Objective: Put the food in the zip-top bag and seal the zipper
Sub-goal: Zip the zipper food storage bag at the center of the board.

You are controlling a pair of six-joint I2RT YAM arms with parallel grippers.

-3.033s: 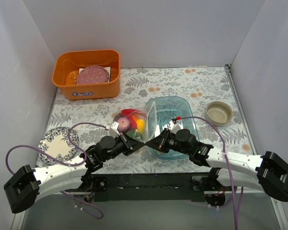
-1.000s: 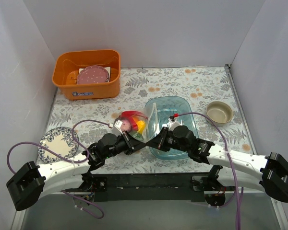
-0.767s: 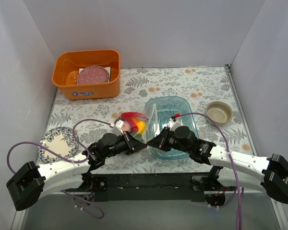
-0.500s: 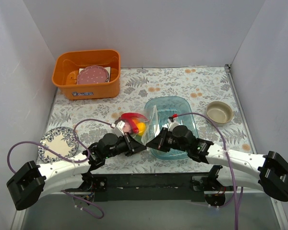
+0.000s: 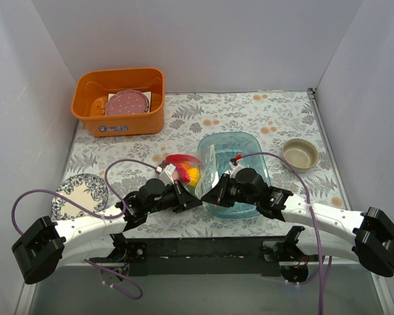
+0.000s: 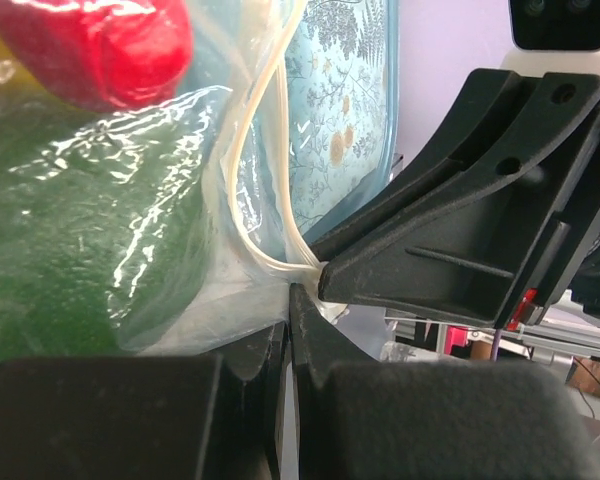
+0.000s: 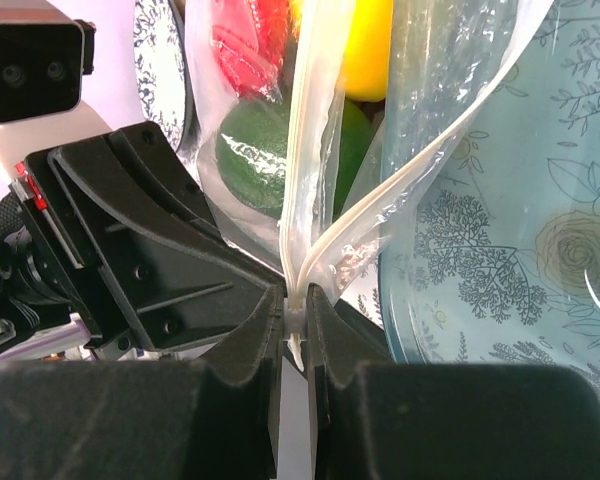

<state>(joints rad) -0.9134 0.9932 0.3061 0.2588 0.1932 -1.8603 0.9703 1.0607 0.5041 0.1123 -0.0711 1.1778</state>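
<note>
The left arm's fingers (image 6: 308,322) and the right arm's fingers (image 7: 266,330) meet tip to tip, both pinched narrow on the thin clear press-seal strip (image 7: 302,170) of the crinkly clear plastic bag (image 5: 186,174). The bag lies on the floral counter (image 5: 249,111) beside the translucent blue oval tray (image 5: 240,146), holding a green round fruit (image 7: 250,155), a yellow lemon (image 7: 370,50) and a red chili (image 6: 100,40).

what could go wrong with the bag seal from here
1. The left gripper and right gripper pinch one end of the zipper; just past them its two strips part, so it may seal skewed or remain open.
2. The green fruit bulges close to the mouth and might block closing.
</note>
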